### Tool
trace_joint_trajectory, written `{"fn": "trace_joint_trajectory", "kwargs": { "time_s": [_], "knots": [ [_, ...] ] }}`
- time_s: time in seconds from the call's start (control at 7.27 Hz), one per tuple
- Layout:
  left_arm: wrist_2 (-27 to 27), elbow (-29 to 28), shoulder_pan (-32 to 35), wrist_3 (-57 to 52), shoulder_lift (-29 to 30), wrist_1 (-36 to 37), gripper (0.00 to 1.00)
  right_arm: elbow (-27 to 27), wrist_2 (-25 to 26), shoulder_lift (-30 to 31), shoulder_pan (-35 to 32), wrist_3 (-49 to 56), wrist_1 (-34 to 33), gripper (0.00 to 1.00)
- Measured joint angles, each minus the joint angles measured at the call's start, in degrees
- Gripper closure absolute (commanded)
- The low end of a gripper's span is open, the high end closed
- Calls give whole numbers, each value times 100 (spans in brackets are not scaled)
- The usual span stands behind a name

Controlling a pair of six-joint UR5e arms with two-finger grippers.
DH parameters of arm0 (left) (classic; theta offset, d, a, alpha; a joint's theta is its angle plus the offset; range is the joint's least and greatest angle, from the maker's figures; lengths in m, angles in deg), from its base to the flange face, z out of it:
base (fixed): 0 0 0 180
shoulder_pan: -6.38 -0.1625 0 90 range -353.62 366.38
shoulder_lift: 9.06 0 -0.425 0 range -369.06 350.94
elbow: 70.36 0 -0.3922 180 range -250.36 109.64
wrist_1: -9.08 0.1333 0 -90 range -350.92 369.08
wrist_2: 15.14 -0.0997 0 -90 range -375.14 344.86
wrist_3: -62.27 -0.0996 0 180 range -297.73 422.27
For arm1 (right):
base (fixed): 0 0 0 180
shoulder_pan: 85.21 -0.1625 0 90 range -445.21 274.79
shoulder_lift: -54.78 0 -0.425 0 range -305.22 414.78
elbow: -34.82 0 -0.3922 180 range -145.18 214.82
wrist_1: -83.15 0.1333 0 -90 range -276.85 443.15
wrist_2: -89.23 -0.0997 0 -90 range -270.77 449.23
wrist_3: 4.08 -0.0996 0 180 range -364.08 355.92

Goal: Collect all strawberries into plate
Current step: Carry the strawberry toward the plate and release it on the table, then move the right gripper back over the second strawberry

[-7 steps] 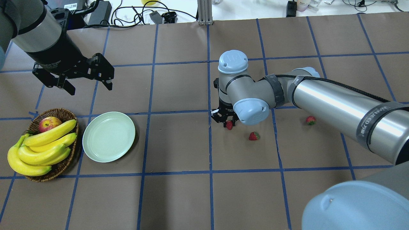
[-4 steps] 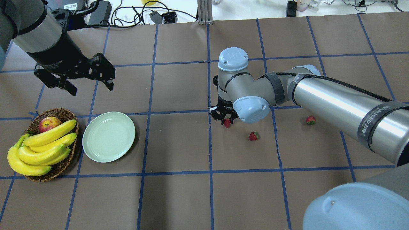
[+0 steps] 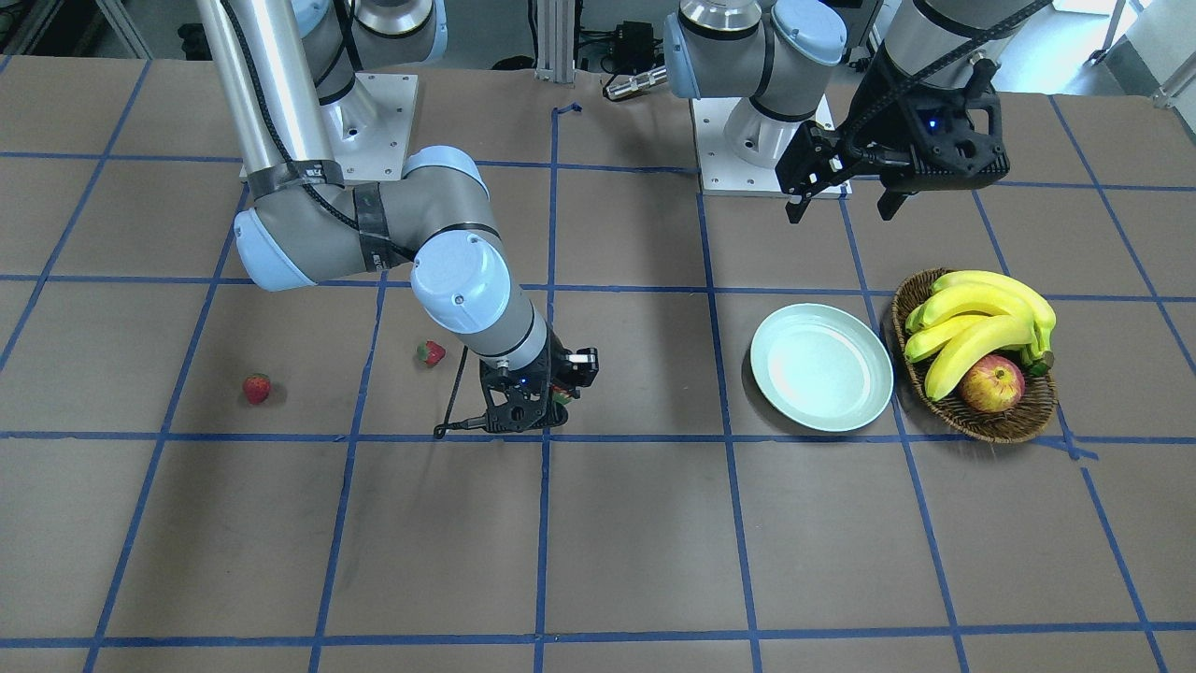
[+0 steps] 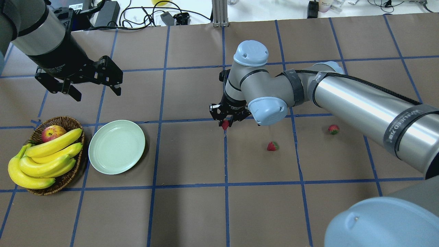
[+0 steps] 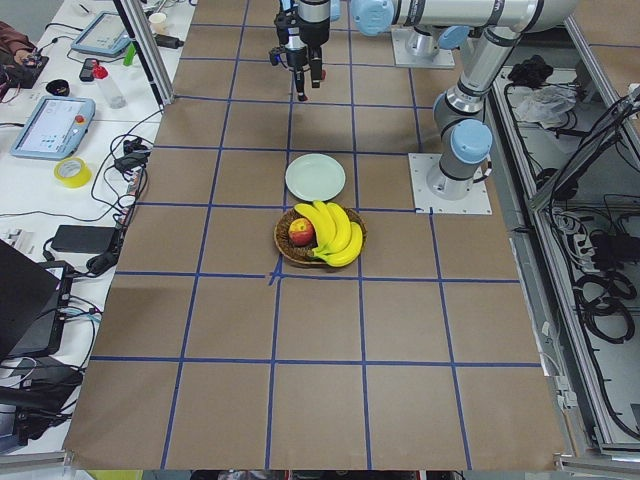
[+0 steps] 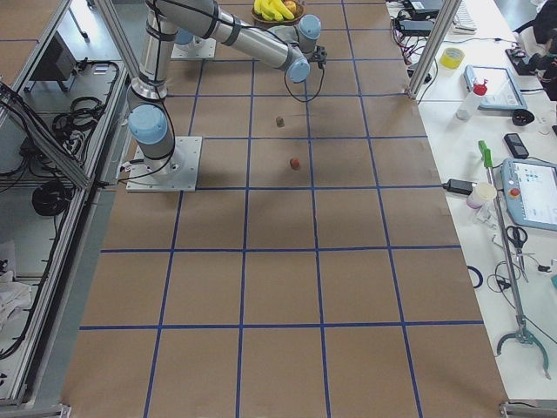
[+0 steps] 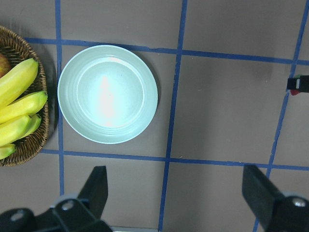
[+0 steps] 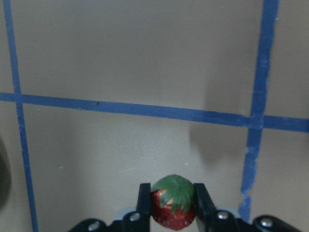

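Observation:
My right gripper (image 4: 225, 124) is shut on a small red strawberry (image 8: 172, 204) with a green top and holds it above the table, well right of the plate. Two more strawberries lie on the table to its right, one nearer (image 4: 272, 146) and one farther (image 4: 333, 129). They also show in the front-facing view, the nearer (image 3: 431, 353) and the farther (image 3: 257, 388). The pale mint-green plate (image 4: 116, 146) is empty and sits beside the basket. My left gripper (image 4: 96, 92) is open and empty, held high behind the plate (image 7: 107, 94).
A brown wicker basket (image 4: 65, 119) with a bunch of bananas (image 4: 44, 157) and a red-yellow apple (image 4: 53, 132) stands just left of the plate. The right arm's long forearm (image 4: 360, 103) stretches over the table's right half. Cables and gear lie beyond the far edge.
My right gripper has risen with the strawberry in it and moved left, toward the plate. The left arm has barely moved.

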Motion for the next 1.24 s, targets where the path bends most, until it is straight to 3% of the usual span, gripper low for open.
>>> {"fn": "trace_joint_trajectory", "kwargs": {
  "time_s": [0.14, 0.28, 0.41, 0.96, 1.24],
  "knots": [
    [4, 5, -9, 10, -1, -4, 0, 1, -19, -94, -184, -183, -145, 80],
    [6, 12, -9, 18, -9, -14, 0, -8, -19, -147, -324, -373, -207, 28],
    [6, 19, -10, 24, -15, -17, 0, -20, 8, -173, -415, -536, -228, 0],
    [4, 30, 0, 41, -52, -57, 0, 35, 570, -4, -460, -718, -121, 0],
    [6, 30, 7, 44, -49, -55, 0, 54, 1466, 455, -320, -345, 458, 0]
  ]
}}
